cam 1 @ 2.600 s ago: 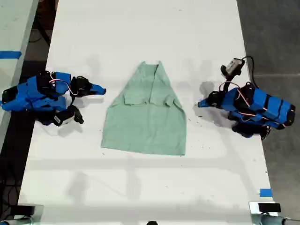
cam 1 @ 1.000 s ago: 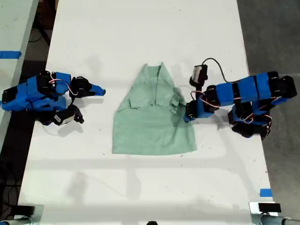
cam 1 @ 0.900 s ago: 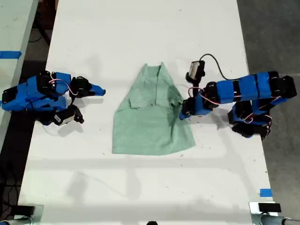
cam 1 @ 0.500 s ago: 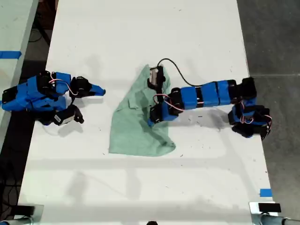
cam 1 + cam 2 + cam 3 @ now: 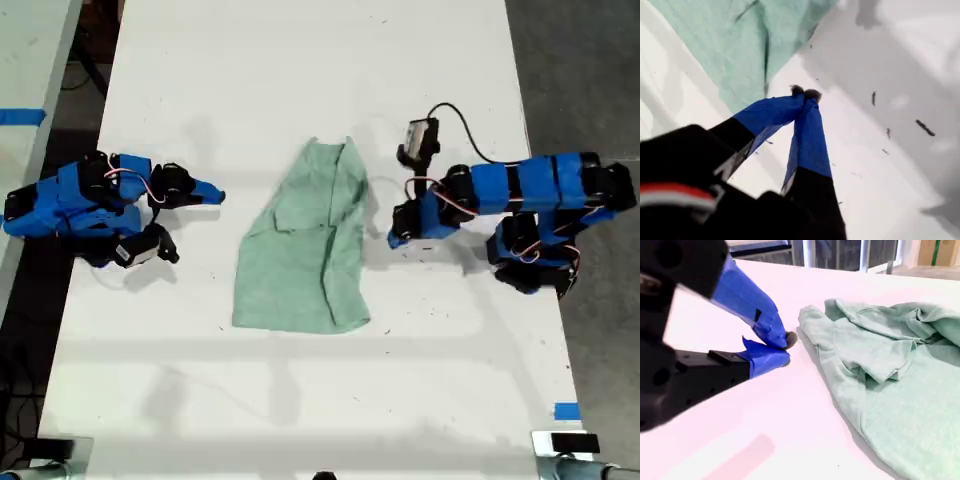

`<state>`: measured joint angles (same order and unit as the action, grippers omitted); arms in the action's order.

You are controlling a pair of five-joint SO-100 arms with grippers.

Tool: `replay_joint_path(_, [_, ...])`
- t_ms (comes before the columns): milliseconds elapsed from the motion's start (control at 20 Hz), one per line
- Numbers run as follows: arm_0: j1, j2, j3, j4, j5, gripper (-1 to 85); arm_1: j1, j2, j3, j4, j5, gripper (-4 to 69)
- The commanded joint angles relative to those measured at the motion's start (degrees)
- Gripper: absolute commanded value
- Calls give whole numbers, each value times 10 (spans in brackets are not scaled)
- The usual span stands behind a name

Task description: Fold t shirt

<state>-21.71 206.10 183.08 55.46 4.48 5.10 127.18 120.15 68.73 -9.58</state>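
White table [image 5: 300, 60] holds the t shirt [image 5: 300, 245] (half-folded), arms flanking.

The first wrist view is blurred, and its edge cuts off most of the t shirt [image 5: 735, 45]. In the second wrist view the garment's far end also runs out of frame.

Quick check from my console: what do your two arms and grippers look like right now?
Both arms are bright blue segments on black motor housings, with red-and-white wires looping over the joints. My first gripper and second gripper have blue-covered fingers on black bodies. The first arm carries a small camera module with a black cable.
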Motion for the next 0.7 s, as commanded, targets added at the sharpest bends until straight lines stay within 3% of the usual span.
replay_joint_path(0, [8, 4, -3, 1, -5, -2, 36, 223, 257, -167, -15, -12])
replay_joint_path(50, [9, 4, -3, 1, -5, -2, 39, 316, 338, -193, -15, -12])
replay_joint_path(150, [9, 4, -3, 1, -6, -2, 40, 569, 508, -186, -14, -5])
replay_joint_path(200, [9, 4, -2, 0, -6, -2, 48, 748, 588, -85, -11, 7])
replay_joint_path(250, [9, 4, -3, 1, -6, -2, 59, 722, 582, -5, 62, 18])
replay_joint_path(300, [11, 4, -2, 0, -8, -2, 60, 737, 581, 16, 52, 18])
replay_joint_path(500, [12, 4, -1, -1, -8, -2, 63, 736, 584, 63, 120, 18])
replay_joint_path(650, [11, 4, -1, 0, -8, -2, 56, 736, 581, 69, 94, 15])
